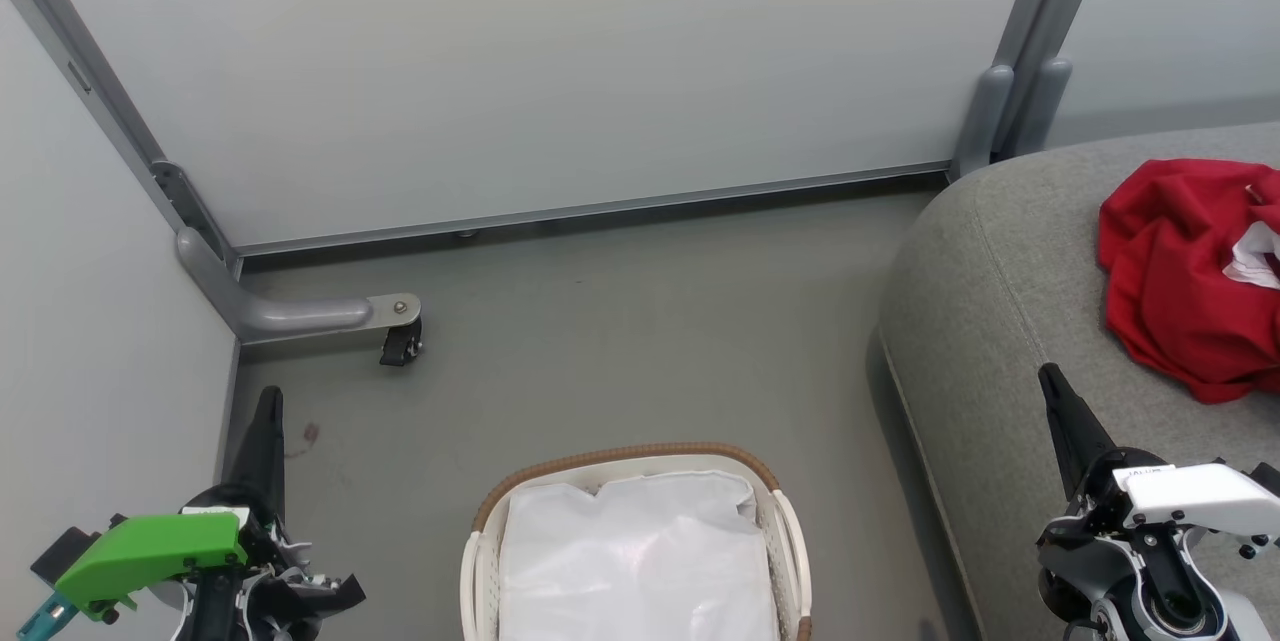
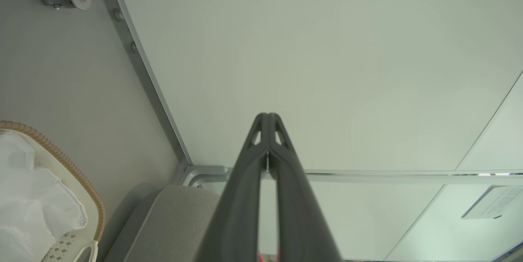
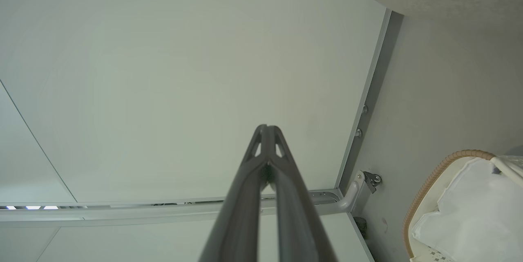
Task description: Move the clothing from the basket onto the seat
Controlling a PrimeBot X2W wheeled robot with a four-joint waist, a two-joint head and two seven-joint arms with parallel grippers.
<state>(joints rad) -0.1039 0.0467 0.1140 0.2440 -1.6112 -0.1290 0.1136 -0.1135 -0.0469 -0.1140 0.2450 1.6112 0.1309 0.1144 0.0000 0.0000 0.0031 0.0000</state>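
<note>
Nearest to us, our left gripper stood at the lower left of the head view, rising from under a green cover. Its two dark fingers lay against each other as one blade pointing up over the floor. The left wrist view showed the fingertips meeting, clenched on themselves. Our right gripper stood at the lower right, seen against the grey of the seat. In the right wrist view its fingers were likewise pressed together tip to tip, gripping only each other.

Between the two grippers, at the bottom middle, the basket sat on the floor, cut off by the lower edge. Its brown woven rim curved round the far end, and the crumpled white liner lay inside it.

To the right of the basket, a strip of floor away, rose the rounded corner of the seat. On top of the seat lay the clothing, a bunched red heap with a patch of white showing, partly cut off by the right edge of the view.

Farther off on the left, a small black caster hung from a curved grey foot. Behind it all, pale panels in grey frames closed off the space.
</note>
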